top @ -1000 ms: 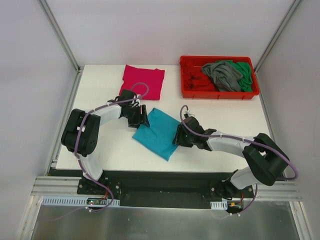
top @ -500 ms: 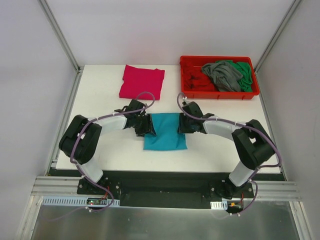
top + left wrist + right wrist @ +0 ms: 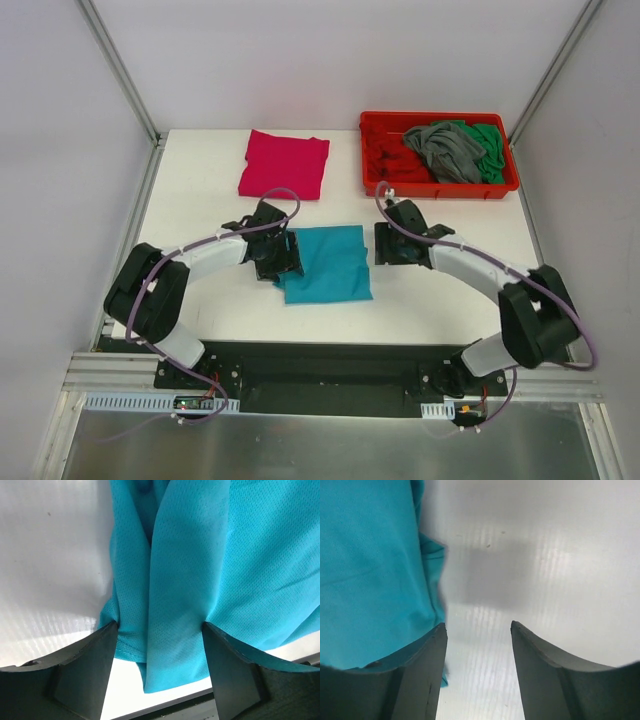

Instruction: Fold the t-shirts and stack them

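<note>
White table (image 3: 200,205) carries the teal shirt (image 3: 325,262), folded at its middle between your grippers; it looks light and limp, so take it by a doubled edge. Your left gripper (image 3: 283,257) has jaws spread around its bunched left edge. The right gripper (image 3: 387,244) gapes over the table just beside it, holding nothing.

The near shirt (image 3: 328,264) lies central, the far shirt (image 3: 285,164) behind-left, the tray (image 3: 440,189) behind-right.

Teal t-shirt (image 3: 225,555): fine mesh-knit cloth (matt).
</note>
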Controlling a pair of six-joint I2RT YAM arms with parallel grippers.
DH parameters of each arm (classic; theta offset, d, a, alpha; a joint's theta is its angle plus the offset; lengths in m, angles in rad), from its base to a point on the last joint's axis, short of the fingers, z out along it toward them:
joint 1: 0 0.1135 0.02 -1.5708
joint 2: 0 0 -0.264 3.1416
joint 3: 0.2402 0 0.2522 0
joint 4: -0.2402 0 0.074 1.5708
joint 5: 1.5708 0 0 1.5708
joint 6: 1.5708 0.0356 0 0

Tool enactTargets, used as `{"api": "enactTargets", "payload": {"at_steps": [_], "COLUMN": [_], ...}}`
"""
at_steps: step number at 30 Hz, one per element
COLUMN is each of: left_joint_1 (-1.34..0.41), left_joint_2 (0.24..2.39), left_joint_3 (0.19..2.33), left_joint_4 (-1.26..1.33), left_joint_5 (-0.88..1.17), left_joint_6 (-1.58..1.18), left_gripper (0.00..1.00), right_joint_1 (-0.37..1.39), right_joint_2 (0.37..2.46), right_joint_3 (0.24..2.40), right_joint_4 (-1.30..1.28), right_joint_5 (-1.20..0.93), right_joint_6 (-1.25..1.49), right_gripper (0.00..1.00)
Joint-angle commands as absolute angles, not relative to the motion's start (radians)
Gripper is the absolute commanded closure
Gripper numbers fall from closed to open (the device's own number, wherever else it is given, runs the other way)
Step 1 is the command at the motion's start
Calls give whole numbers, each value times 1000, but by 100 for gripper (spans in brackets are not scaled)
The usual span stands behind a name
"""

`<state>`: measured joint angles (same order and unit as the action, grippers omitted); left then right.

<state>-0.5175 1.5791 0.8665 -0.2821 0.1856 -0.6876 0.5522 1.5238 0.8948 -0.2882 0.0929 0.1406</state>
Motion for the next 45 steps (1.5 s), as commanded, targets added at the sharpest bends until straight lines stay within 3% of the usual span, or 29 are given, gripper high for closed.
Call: {"api": "enactTargets", "payload": {"at_steps": [1, 3, 6, 10, 14, 15, 18, 23, 30, 38, 45], "left_joint_1": [-520, -522, -522, -528, -528, -528, -526, -497, -468, -477, -541], "left_joint_2": [1569, 1610, 1655, 1619, 1513, 1482, 1424, 1411, 1587, 1736, 1796], "left_joint_3": [874, 908, 956, 948, 910, 902, 897, 926, 1025, 1043, 1048], "left_joint_4": [-359, -359, -359, -360, -360, -360, -370, -387, -397, -396, -400], "left_joint_5": [86, 100, 141, 175, 181, 173, 146, 89, 115, 186, 131], "left_joint_6": [-693, -692, -687, -669, -660, -657, -643, -630, -584, -594, -614], "left_gripper": [31, 33, 35, 35, 26, 21, 1, 1, 1, 29, 49], "right_joint_1": [543, 542, 540, 535, 534, 531, 531, 531, 529, 531, 529], "right_joint_2": [1312, 1215, 1070, 933, 864, 851, 827, 755, 658, 652, 649], "right_joint_3": [864, 832, 781, 721, 695, 693, 693, 661, 624, 614, 615], "right_joint_4": [-368, -371, -370, -371, -376, -377, -388, -407, -393, -390, -406], "right_joint_5": [225, 267, 304, 347, 357, 354, 386, 479, 492, 512, 552], "right_joint_6": [156, 164, 170, 163, 149, 146, 152, 199, 196, 187, 199], "right_gripper": [42, 39, 25, 18, 9, 2, 4, 4, 4, 4, 4]}}
